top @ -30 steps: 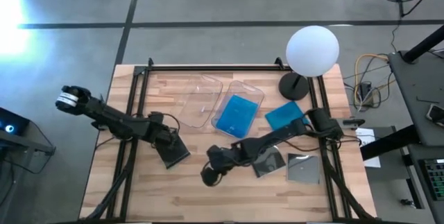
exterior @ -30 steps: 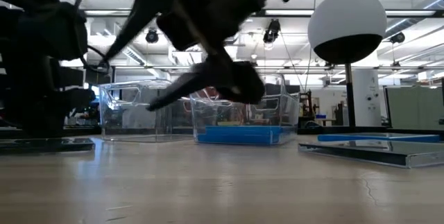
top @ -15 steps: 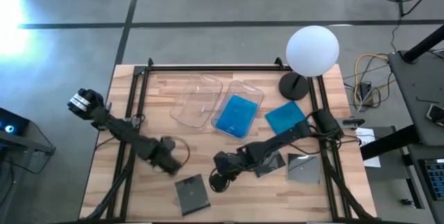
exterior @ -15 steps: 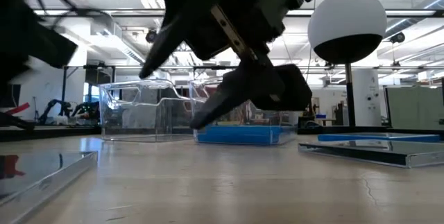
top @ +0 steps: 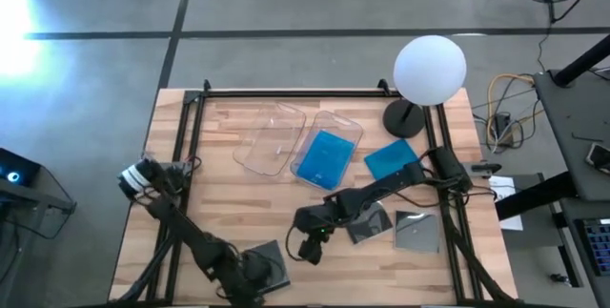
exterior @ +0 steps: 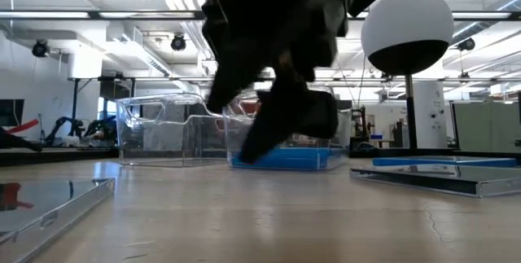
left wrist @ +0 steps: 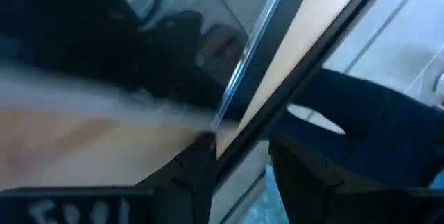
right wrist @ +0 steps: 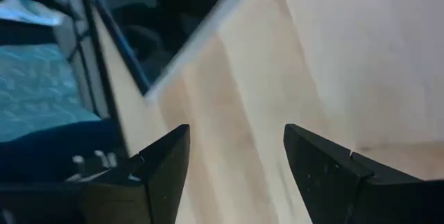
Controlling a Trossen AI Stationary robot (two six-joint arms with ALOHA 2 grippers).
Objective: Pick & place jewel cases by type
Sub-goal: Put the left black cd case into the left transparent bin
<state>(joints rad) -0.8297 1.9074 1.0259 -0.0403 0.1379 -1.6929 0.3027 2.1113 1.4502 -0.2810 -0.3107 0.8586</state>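
A dark jewel case (top: 266, 263) lies flat by the table's near edge; in the low view the same case (exterior: 49, 206) shows near left. My left gripper (top: 240, 285) is open at its near left corner. My right gripper (top: 310, 247) hovers open over bare wood mid-table; the right wrist view (right wrist: 236, 161) shows its fingers spread wide. One blue case (top: 324, 159) lies in the right clear bin (top: 354, 129). Another blue case (top: 391, 160) and two dark cases (top: 368, 223) (top: 416, 231) lie flat on the table's right side. My left gripper stands at the dark case's near left corner (top: 252, 275). In the left wrist view a pale case edge (left wrist: 236, 85) runs toward one finger (left wrist: 191, 175), but blur hides whether they touch. I cannot tell if it touches the case.
An empty clear bin (top: 272, 136) sits left of the other one. A white globe lamp (top: 429, 68) stands at the far right corner. Black frame rails (top: 181, 155) run along the table's left and right sides. Bare wood lies between the arms.
A second ago my left gripper was at the dark case left of mid-table. The case then slid over the table toward the near edge. The left arm has since swung toward the near edge, down to the case. My right gripper shifted slightly toward the right.
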